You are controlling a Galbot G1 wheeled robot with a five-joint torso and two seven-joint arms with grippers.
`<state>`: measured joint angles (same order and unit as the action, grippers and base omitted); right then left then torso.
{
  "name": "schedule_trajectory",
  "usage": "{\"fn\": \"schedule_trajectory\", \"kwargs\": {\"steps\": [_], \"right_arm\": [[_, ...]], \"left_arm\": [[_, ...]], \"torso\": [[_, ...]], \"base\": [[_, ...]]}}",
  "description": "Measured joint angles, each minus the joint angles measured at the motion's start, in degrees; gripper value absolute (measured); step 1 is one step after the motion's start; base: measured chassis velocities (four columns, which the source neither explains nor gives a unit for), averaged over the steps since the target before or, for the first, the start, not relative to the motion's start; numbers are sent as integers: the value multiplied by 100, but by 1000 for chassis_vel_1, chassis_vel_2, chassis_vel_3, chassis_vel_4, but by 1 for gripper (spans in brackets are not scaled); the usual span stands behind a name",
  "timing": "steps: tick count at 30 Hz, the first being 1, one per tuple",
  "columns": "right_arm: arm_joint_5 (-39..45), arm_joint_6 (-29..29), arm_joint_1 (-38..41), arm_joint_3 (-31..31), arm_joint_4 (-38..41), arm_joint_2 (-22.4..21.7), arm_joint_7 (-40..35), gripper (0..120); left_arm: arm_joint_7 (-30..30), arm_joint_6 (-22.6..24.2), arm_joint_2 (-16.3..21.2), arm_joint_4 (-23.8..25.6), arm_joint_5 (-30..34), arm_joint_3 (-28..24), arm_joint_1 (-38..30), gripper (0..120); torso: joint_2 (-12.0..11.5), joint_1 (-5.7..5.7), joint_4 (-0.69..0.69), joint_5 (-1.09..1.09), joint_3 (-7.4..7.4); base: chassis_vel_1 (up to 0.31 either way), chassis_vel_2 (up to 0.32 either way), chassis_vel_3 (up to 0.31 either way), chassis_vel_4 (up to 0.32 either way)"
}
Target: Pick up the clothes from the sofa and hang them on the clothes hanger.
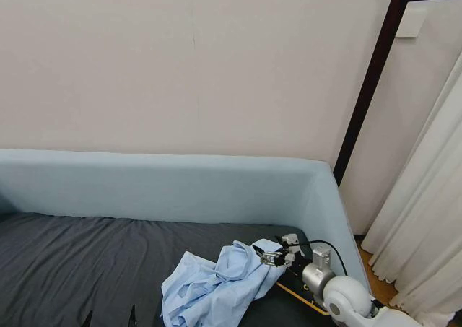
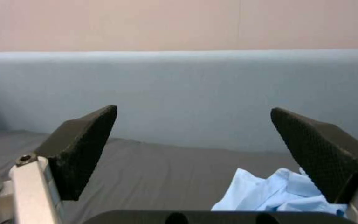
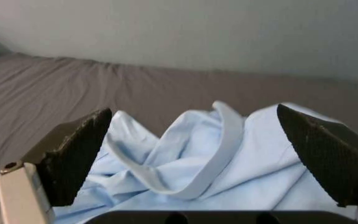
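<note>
Closest in, the right gripper (image 3: 193, 112) is spread wide, its two dark fingers (image 3: 73, 158) on either side of the crumpled light-blue shirt (image 3: 210, 168), and nothing is in its hold. In the head view that right gripper (image 1: 278, 253) sits at the shirt's (image 1: 216, 284) upper edge, near the right end of the sofa (image 1: 325, 197). Is it touching the cloth? Too close to call from here.

The left gripper (image 2: 193, 109) is just as wide open and empty, well off to the left of the shirt (image 2: 272, 191), held above the dark grey seat (image 1: 86, 262). It looks idle.

So the score, by my reading: early days. The shirt lies in a heap on the seat, not yet gripped, not lifted. Closing on the fabric, raising it, carrying it over and hanging it all remain to be done.

Further back runs the pale blue backrest (image 1: 159, 186), then the bare wall (image 1: 180, 60). Over on the right stands the dark upright of a rack (image 1: 369, 89), beside a white curtain (image 1: 426, 226).

Now the blind spots. The rack is cut off by the frame: one post and a stub of top bar, so where a garment would hang is out of sight. The shirt's lower edge runs off the bottom of the head view. It is so bunched that sleeves are hard to pick out, though a collar-like band (image 3: 223, 140) curls across the middle.
</note>
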<state>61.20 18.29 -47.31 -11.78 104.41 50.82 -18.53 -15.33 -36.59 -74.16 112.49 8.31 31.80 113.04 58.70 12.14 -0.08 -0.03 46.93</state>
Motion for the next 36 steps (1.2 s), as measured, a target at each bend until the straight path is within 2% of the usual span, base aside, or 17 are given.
{"fn": "schedule_trajectory", "kwargs": {"steps": [1,4,6,7,10,12,15,18,19,21,23,30,36], "right_arm": [[122,115,39,-62,32,129,-249,100],[206,234,170,-212,-61,384,-311,100],[-123,148,310,-405,-317,516,188,100],[-123,148,310,-405,-317,516,188,100],[-469,28,674,-933,-694,707,772,100],[-531,23,772,-1075,-828,790,890,100],[-739,101,1127,-1465,-1410,1146,1262,100],[-899,117,1311,-1734,-1728,1255,1473,100],[-1175,116,1499,-2063,-2054,1335,1743,100],[-1269,117,1562,-2160,-2169,1368,1828,100],[-1603,138,1788,-2412,-2617,1542,2082,100],[-1947,54,2145,-2538,-3557,2123,2198,100],[-2042,16,2318,-2728,-3916,2290,2269,98]], "left_arm": [[1,-20,17,-13,1,40,3,97],[2,-45,35,-38,12,113,3,97],[3,-56,27,-56,16,137,3,97],[3,-56,27,-56,16,137,3,97],[4,-82,-56,-102,2,123,0,97],[9,-95,-90,-121,-7,112,-4,97],[10,-134,-193,-190,-45,90,-28,97],[11,-137,-215,-211,-43,99,-64,97],[6,-137,-220,-233,-37,117,-111,97],[6,-137,-215,-241,-37,116,-126,97],[-3,-131,-150,-278,-74,76,-143,97],[-7,-118,-198,-289,-182,-16,-102,99],[-13,-156,-315,-280,-229,29,-66,98]], "torso": [[0,0,0,1,0],[0,0,0,2,0],[0,0,-1,2,0],[0,0,-1,2,0],[0,0,-1,1,1],[0,0,-1,1,1],[0,0,0,2,1],[0,0,2,2,1],[0,0,-1,1,1],[-1,0,-1,2,1],[0,1,-2,2,1],[0,1,0,2,1],[-1,1,-1,3,1]], "base": [[0,0,0,0],[0,0,0,0],[0,0,0,0],[0,0,0,0],[0,0,0,0],[0,0,0,0],[0,0,0,0],[0,0,0,0],[0,0,0,0],[0,0,0,0],[0,0,0,0],[0,0,0,0],[0,0,0,0]]}}
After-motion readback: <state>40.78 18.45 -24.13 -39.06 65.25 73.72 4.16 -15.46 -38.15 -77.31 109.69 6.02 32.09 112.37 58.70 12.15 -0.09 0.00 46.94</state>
